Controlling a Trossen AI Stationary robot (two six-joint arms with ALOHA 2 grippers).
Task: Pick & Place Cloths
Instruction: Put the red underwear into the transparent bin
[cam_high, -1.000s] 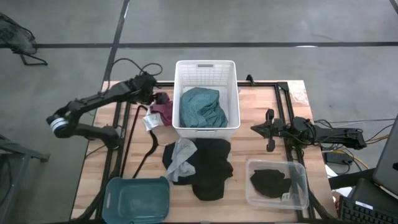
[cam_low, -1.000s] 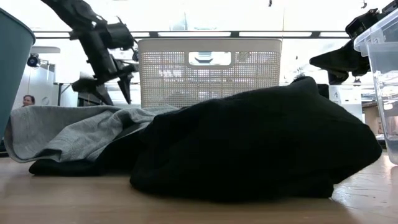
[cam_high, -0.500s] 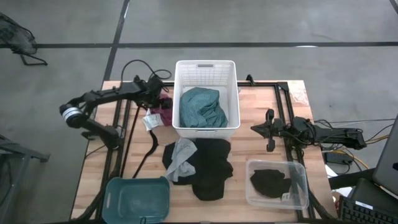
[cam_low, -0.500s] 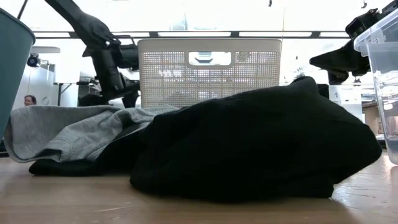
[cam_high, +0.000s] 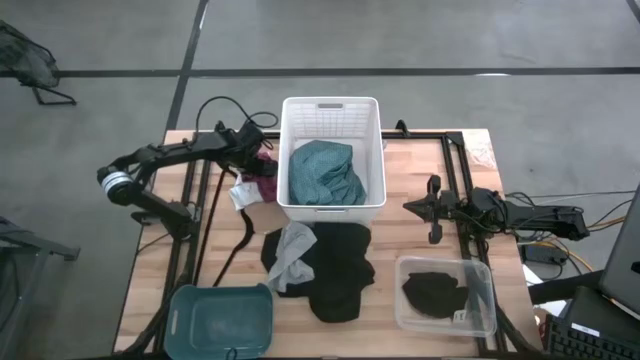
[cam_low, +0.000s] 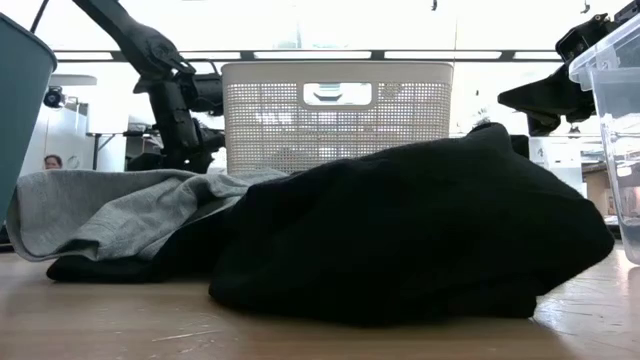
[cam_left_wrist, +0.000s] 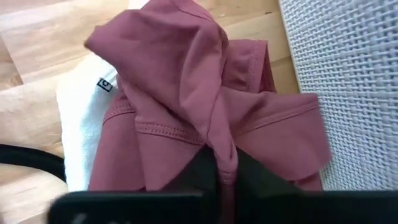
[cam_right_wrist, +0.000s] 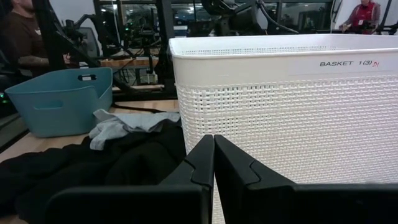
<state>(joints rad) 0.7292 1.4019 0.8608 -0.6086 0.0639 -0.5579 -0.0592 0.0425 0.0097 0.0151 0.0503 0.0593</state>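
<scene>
One maroon cloth (cam_left_wrist: 205, 118) lies on tabletop (cam_high: 420, 310) beside basket (cam_high: 332, 110), overlapping white cloth (cam_left_wrist: 81, 130). Left gripper (cam_left_wrist: 219, 180) jaws pinch raised fold, apparently for lift into basket. Right gripper (cam_right_wrist: 214, 163) jaws closed, empty, parked opposite side.

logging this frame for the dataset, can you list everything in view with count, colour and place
basket: 1, white, table's far middle
teal-green cloth: 1, inside the basket
maroon cloth: 1, beside the basket's left wall
white cloth: 1, by the maroon cloth
grey cloth: 1, on the black pile
black cloths: pile, table centre
black cloth: 1, in the clear tray
teal tray: 1, near left
left gripper: shut on the maroon cloth
right gripper: shut, right of the basket
</scene>
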